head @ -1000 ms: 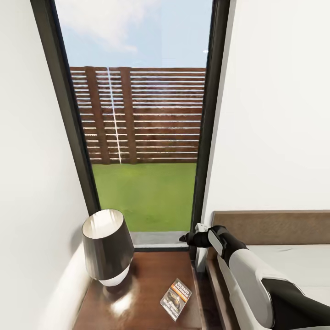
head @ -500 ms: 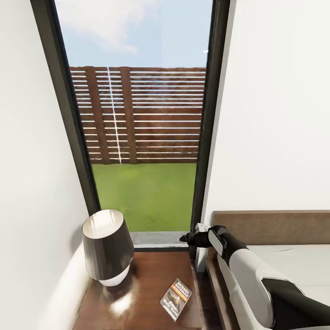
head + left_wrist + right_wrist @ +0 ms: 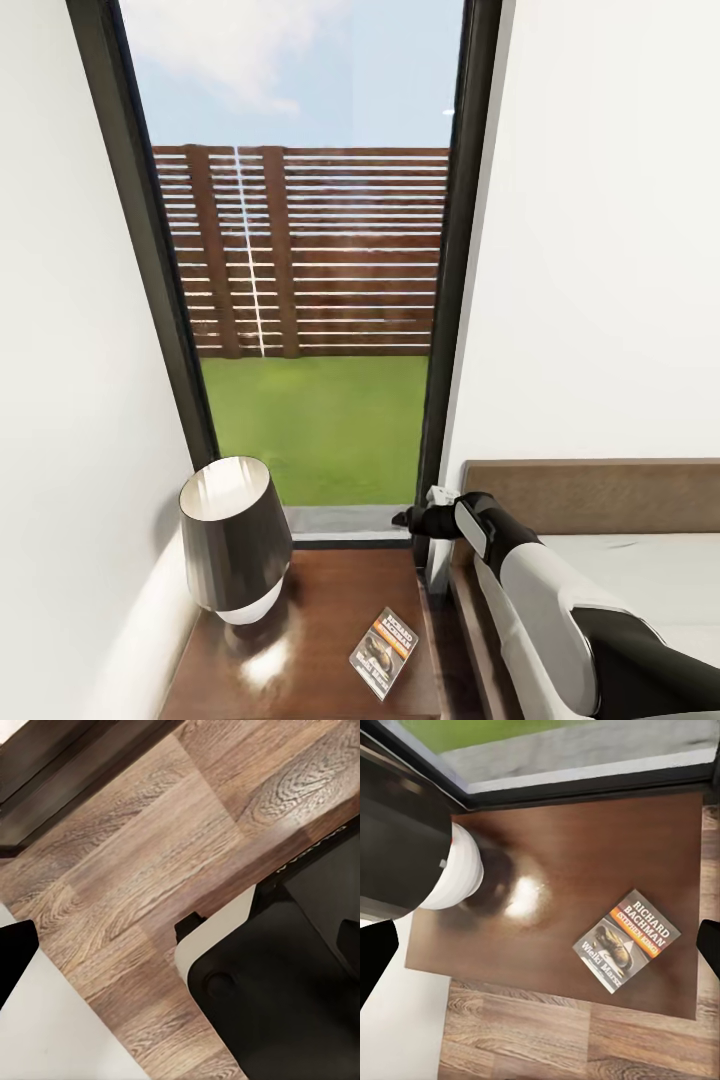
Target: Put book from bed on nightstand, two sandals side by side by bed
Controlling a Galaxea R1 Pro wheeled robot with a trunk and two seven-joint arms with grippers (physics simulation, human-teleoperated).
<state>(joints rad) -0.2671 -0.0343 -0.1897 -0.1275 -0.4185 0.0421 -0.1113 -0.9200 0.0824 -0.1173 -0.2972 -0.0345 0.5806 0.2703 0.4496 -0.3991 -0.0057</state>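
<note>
The book (image 3: 383, 651) lies flat on the dark brown nightstand (image 3: 320, 610), near its front right corner, cover up. In the right wrist view the book (image 3: 626, 941) rests on the nightstand (image 3: 585, 847), well below the fingers. My right gripper (image 3: 408, 520) hovers above the nightstand's far right corner by the window; it is open (image 3: 544, 960) and holds nothing. The bed (image 3: 640, 570), with its brown headboard, lies right of the nightstand. My left gripper (image 3: 180, 960) hangs open over the wooden floor (image 3: 135, 870). The sandals are out of view.
A lamp (image 3: 232, 535) with a black shade and white base (image 3: 454, 874) takes up the nightstand's left half. A tall window (image 3: 310, 300) with a dark frame stands behind it, with white walls on both sides. In the left wrist view, part of my dark base (image 3: 285, 997) covers the floor.
</note>
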